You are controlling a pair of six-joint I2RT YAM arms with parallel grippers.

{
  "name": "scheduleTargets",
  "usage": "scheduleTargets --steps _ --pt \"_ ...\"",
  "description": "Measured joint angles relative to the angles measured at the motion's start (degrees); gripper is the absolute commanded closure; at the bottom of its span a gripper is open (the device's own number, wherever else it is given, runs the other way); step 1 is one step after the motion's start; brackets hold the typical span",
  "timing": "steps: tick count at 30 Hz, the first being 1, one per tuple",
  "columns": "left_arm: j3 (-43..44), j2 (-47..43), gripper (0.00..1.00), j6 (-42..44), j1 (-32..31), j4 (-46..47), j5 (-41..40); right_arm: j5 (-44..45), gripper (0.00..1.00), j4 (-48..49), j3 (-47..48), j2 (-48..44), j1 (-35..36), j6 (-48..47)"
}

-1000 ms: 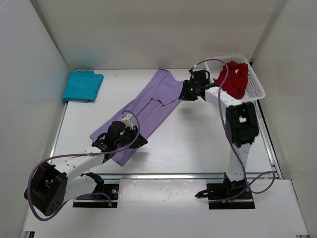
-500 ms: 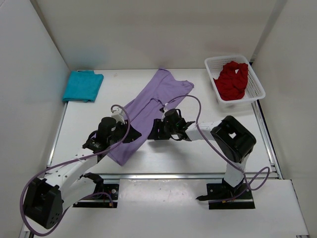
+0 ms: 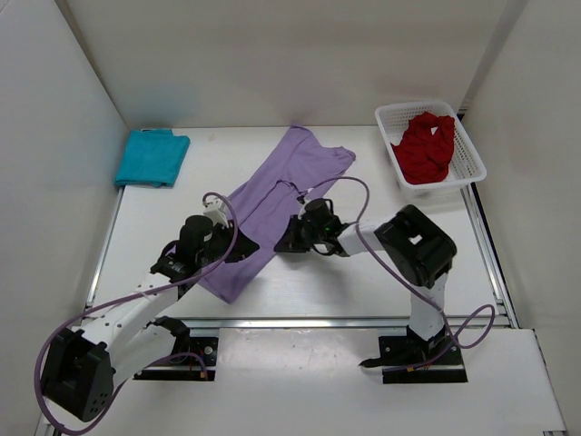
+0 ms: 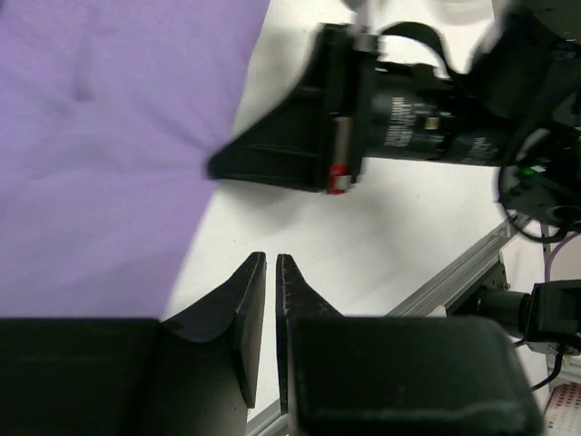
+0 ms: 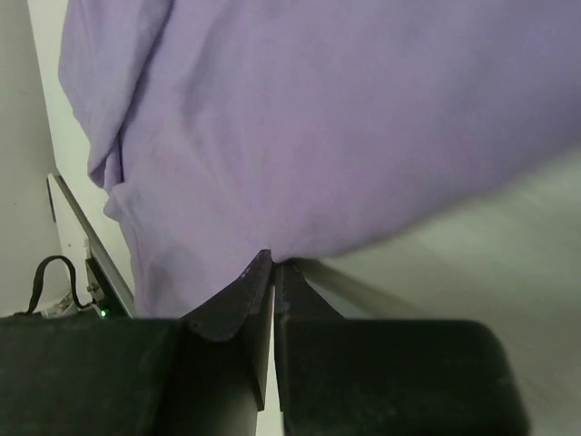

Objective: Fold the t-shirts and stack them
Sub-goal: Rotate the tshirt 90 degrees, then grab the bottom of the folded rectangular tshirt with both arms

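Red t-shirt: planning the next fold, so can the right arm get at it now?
Probably yes: the red t-shirt lies uncovered in the open white basket on that arm's side, once the right gripper releases the lavender t-shirt.

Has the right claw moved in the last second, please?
Yes. The right claw went from the white basket, far right, toward the near left, to the lavender t-shirt's right edge.

Basket on a walled surface
A white plastic mesh basket (image 3: 439,188) is set at the far right corner of the white surface (image 3: 363,282), which is enclosed by plain white walls (image 3: 272,64).
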Motion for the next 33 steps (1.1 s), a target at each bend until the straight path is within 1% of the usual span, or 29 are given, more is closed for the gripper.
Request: scheduleTargets --steps 3,5,6,7,8,9,10,11,13,14,17,18,20,21,23,26,30,33 --pt "0.0 0.8 0.79 0.1 -1.4 0.0 -0.4 -0.7 1.0 0.0 -8.4 -6.8 -4.1 -1.1" --pt "0.0 2.5 0.8 0.2 -3.2 0.2 -1.0 -1.4 1.0 -1.4 -15.8 -14.0 -9.8 -2.5" --pt "0.0 3.6 0.8 0.2 -4.2 0.2 -1.1 -1.6 0.93 -2.3 -18.8 -17.2 -13.0 -3.3" --pt "0.0 4.9 0.81 0.2 -5.5 0.2 -1.2 -2.1 0.9 -3.3 -21.6 -20.5 -16.5 -4.1" --pt "0.0 6.3 0.82 0.3 -6.8 0.2 -1.7 -2.1 0.82 -4.5 -23.9 -23.4 -20.4 -5.0" --pt "0.0 7.4 0.82 0.3 -7.9 0.1 -1.9 -2.2 0.72 -5.5 -25.4 -25.7 -22.9 -5.6" --pt "0.0 8.4 0.82 0.5 -9.2 -0.2 -2.6 -2.3 0.67 -6.4 -26.8 -28.0 -24.8 -6.2" --pt "0.1 9.2 0.83 0.7 -10.6 -0.8 -3.3 -2.2 0.59 -7.7 -28.1 -30.7 -26.3 -7.1" --pt "0.2 9.7 0.8 1.4 -12.8 -2.4 -4.7 -1.9 0.54 -11.1 -29.9 -36.2 -27.0 -8.6" --pt "0.2 9.4 0.78 1.8 -13.5 -3.3 -5.5 -1.7 0.54 -13.0 -30.4 -39.1 -26.9 -9.3" --pt "0.5 7.8 0.69 3.2 -14.7 -7.5 -9.4 -0.7 0.55 -17.7 -32.4 -48.6 -25.3 -10.5" --pt "0.7 7.2 0.64 3.6 -15.0 -9.1 -10.7 0.4 0.56 -19.4 -33.4 -52.3 -23.9 -10.5" --pt "0.7 6.5 0.58 4.3 -15.8 -11.9 -13.2 2.0 0.57 -23.2 -35.6 -58.9 -20.3 -10.3" --pt "0.6 6.4 0.54 4.3 -16.4 -13.0 -14.1 2.9 0.6 -25.1 -36.7 -61.9 -18.2 -9.8" --pt "-0.5 5.9 0.47 4.4 -17.1 -14.3 -15.0 4.0 0.63 -28.6 -39.5 -66.7 -14.4 -8.5" --pt "-3.7 4.4 0.4 3.9 -16.5 -14.4 -14.6 5.2 0.64 -33.6 -44.0 -71.6 -10.4 -5.7" --pt "-4.8 4.9 0.37 3.3 -16.3 -14.6 -13.9 5.6 0.64 -36.0 -46.5 -75.1 -6.4 -2.0" --pt "-4.7 6.4 0.4 2.5 -17.5 -12.7 -12.3 5.6 0.65 -36.1 -47.1 -76.1 -4.2 0.0"
